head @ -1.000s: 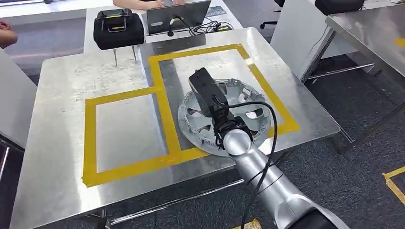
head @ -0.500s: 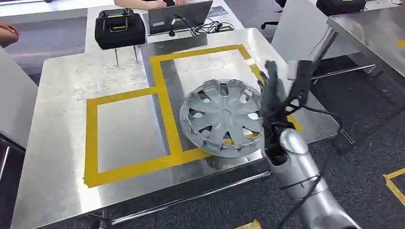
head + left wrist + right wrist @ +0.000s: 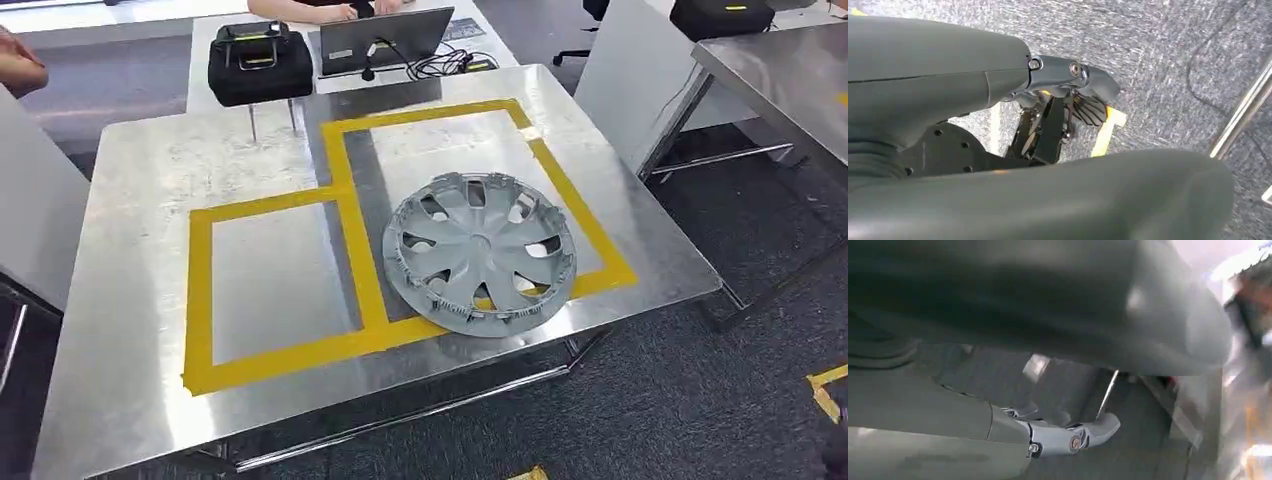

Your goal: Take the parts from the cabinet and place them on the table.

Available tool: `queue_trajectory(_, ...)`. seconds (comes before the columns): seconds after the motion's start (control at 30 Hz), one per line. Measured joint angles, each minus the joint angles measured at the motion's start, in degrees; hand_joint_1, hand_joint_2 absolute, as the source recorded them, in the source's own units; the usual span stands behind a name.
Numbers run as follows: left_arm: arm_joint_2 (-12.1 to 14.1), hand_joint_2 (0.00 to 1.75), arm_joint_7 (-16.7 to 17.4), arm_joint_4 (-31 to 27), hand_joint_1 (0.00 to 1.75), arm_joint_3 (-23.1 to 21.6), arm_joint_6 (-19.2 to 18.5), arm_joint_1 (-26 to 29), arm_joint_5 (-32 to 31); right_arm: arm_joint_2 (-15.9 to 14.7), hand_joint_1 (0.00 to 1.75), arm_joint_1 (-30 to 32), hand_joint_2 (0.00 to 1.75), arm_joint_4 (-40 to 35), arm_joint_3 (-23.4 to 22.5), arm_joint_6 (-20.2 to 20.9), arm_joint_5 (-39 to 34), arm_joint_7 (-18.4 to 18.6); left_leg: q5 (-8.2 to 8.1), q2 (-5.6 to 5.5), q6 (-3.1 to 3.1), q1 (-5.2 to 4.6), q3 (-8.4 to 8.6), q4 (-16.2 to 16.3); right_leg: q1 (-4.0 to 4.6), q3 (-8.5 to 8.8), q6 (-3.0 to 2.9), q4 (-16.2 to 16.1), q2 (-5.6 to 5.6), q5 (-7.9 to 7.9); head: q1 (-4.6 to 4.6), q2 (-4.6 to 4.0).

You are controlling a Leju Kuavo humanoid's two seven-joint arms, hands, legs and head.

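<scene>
Now the hubcap [image 3: 478,252] lies flat on the worktop [image 3: 140,190], all by itself. It sits near the front edge, in the right-hand box of yellow tape [image 3: 345,215], and its front rim covers a bit of the tape line. I see nothing touching it.

A second ago my right arm reached over it, and half a second ago that arm was beside it with the fingers spread. In the head view the arm has gone from over the worktop. So I think this part is let go and put down (good, that was the job for this one). I think the next thing is to go back to the cabinet for another part, if there are more.

My right hand [image 3: 1073,437] shows in its wrist view, but that picture is blurry, so I cannot tell if the fingers are wide or curled. I see nothing in it. My left hand [image 3: 1063,115] hangs over the grey carpet. Its dark fingers look bunched in close, and it holds nothing.

Farther back on another table sit a black case [image 3: 260,62] and a laptop [image 3: 385,42] with wires. A person's hands are by the laptop.
</scene>
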Motion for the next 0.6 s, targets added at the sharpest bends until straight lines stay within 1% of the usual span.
queue_trajectory(0.03, 0.00, 0.00, 0.26, 0.02, 0.00, 0.31, 0.00, 0.04, 0.20, 0.15, 0.00, 1.22, 0.00, 3.78, -1.14, 1.22, 0.68, -1.07, 0.06, -0.02, -0.07, -0.04, -0.21, 0.03, -0.40, -2.27, 0.28, 4.55, 0.00, -1.95, 0.17, 0.00)
queue_trajectory(0.07, 0.00, 0.00, 0.44, 0.02, 0.00, 0.57, 0.00, 0.14, 0.37, 0.39, 0.00, 2.13, 0.00, 7.44, -1.98, 2.30, 1.36, -1.67, 0.11, -0.02, -0.15, -0.07, -0.46, 0.14, -0.73, -3.60, 0.51, 7.12, 0.00, -2.57, 0.35, 0.00)
queue_trajectory(0.1, 0.04, 0.00, 0.72, 0.04, 0.00, 0.85, 0.02, 0.27, 0.57, 0.81, 0.00, 2.22, 0.00, 12.76, -2.85, 3.33, 2.50, -2.08, 0.17, 0.09, -0.25, -0.07, -0.70, 0.34, -1.00, -3.54, 0.68, 6.82, -0.01, -1.82, 0.37, 0.00)
queue_trajectory(0.13, 0.11, 0.00, 0.77, 0.04, 0.00, 1.09, 0.04, 0.25, 0.68, 1.18, 0.00, 2.11, 0.00, 17.83, -3.41, 3.61, 3.63, -1.99, 0.21, 0.10, -0.37, 0.02, -0.98, 0.59, -1.29, -2.30, 0.84, 4.23, -0.03, -0.03, 0.33, 0.00)
queue_trajectory(0.17, 0.11, 0.00, 0.77, 0.04, 0.00, 1.20, 0.04, 0.17, 0.70, 1.75, 0.00, 2.23, 0.00, 22.05, -3.61, 3.51, 4.68, -1.82, 0.25, 0.09, -0.54, 0.10, -1.33, 0.94, -1.63, -0.08, 0.97, -0.20, -0.03, 2.26, 0.50, 0.00)
queue_trajectory(0.2, 0.11, 0.00, 0.77, 0.02, 0.00, 1.29, 0.04, 0.10, 0.75, 2.21, 0.00, 2.47, 0.00, 25.23, -3.81, 3.33, 5.32, -1.57, 0.21, 0.00, -0.87, 0.10, -1.73, 1.38, -1.95, 2.48, 1.10, -5.04, -0.02, 4.13, 0.79, 0.00)
queue_trajectory(0.23, 0.22, 0.00, 0.77, -0.04, 0.00, 1.55, 0.15, 0.05, 0.77, 3.14, 0.00, 2.06, 0.00, 28.85, -3.85, 3.11, 5.97, -1.58, 0.23, 0.02, -1.42, 0.08, -2.00, 1.91, -2.08, 4.14, 1.04, -7.40, 0.08, 4.35, 0.99, 0.00)
queue_trajectory(0.27, 0.30, 0.00, 0.79, -0.04, 0.00, 1.90, 0.26, 0.02, 0.79, 4.06, 0.00, 1.62, 0.00, 32.81, -3.98, 2.48, 6.88, -0.97, -0.03, 0.06, -2.15, -0.20, -2.03, 2.17, -1.57, 3.12, 0.43, -7.88, 0.45, 4.80, 0.92, 0.00)
queue_trajectory(0.3, 0.35, 0.00, 0.85, -0.13, 0.00, 2.17, 0.26, -0.12, 0.79, 5.05, 0.00, 1.27, 0.00, 36.01, -3.94, 1.71, 8.20, 1.10, 0.03, 0.06, -2.64, -0.11, -1.85, 1.97, -1.41, 3.03, -0.21, -7.34, 0.42, 4.85, 0.57, 0.00)
queue_trajectory(0.33, 0.35, 0.00, 1.09, -0.22, 0.00, 2.25, 0.28, -0.16, 0.77, 5.88, 0.00, 1.14, 0.00, 38.58, -3.87, 0.59, 9.85, 2.98, 0.02, 0.04, -3.01, 0.06, -1.77, 1.90, -1.17, 3.19, -0.61, -7.38, 0.36, 4.87, 0.22, 0.00)
queue_trajectory(0.37, 0.37, 0.00, 1.31, -0.28, 0.00, 2.30, 0.33, -0.18, 0.77, 7.13, 0.00, 0.93, 0.00, 41.12, -3.52, -0.61, 11.97, 5.91, 0.10, -0.02, -3.39, 0.25, -1.74, 1.79, -0.98, 3.30, -1.09, -7.39, 0.33, 4.94, 0.20, 0.00)
queue_trajectory(0.4, 0.53, 0.00, 1.58, -0.31, 0.00, 2.36, 0.50, -0.08, 0.75, 8.18, 0.00, 0.78, 0.00, 43.28, -2.87, -1.73, 14.15, 9.30, 0.15, -0.07, -3.83, 0.33, -2.30, 1.93, -1.27, 3.37, -1.79, -7.85, 0.01, 5.52, 0.22, 0.00)
queue_trajectory(0.43, 0.46, 0.00, 1.77, -0.35, 0.00, 2.36, 0.79, 0.06, 0.72, 9.53, 0.00, 0.55, 0.00, 44.99, -1.97, -2.68, 16.24, 12.69, -1.22, 0.77, -4.03, 0.38, -2.72, 3.27, -1.37, 3.36, -2.24, -7.97, -0.40, 5.90, 0.13, 0.00)
queue_trajectory(0.47, 0.39, 0.00, 1.79, -0.41, 0.00, 2.38, 0.90, 0.03, 0.68, 10.67, 0.00, 0.51, 0.00, 46.30, -1.19, -3.17, 17.46, 14.72, -4.25, 1.61, -4.24, 0.40, -3.81, 6.29, -1.33, 3.05, -2.69, -8.00, -0.37, 6.17, -0.50, 0.00)
queue_trajectory(0.5, 0.39, 0.00, 1.79, -0.46, 0.00, 2.38, 1.01, -0.11, 0.66, 11.79, 0.00, 0.50, 0.00, 47.84, -0.42, -3.43, 18.30, 15.89, -7.54, 1.88, -4.39, 0.51, -5.47, 10.71, -1.22, 2.96, -2.88, -7.99, -0.47, 6.43, -0.99, 0.00)
queue_trajectory(0.53, 0.44, 0.00, 1.77, -0.57, 0.00, 2.43, 1.14, -0.16, 0.64, 12.85, 0.00, 0.43, 0.00, 49.52, 0.25, -3.41, 19.47, 17.54, -10.18, 2.03, -4.60, 0.53, -6.97, 15.23, -1.19, 2.95, -2.94, -7.98, -0.67, 6.71, -1.27, 0.00)
queue_trajectory(0.57, 0.46, 0.00, 1.79, -0.63, 0.00, 2.45, 1.27, -0.17, 0.61, 13.55, 0.00, 0.42, 0.00, 50.76, 1.06, -3.23, 20.59, 19.42, -11.65, 2.06, -4.74, 0.52, -7.79, 18.38, -1.18, 2.53, -2.93, -7.89, -0.83, 7.01, -1.53, 0.00)
queue_trajectory(0.6, 0.46, 0.00, 1.88, -0.72, 0.00, 2.45, 1.31, -0.09, 0.59, 14.12, 0.00, 0.43, 0.00, 51.75, 1.91, -2.80, 21.68, 21.24, -11.64, 2.13, -4.76, 0.53, -7.44, 19.13, -1.18, 2.12, -2.87, -7.81, -0.89, 7.34, -1.86, 0.00)
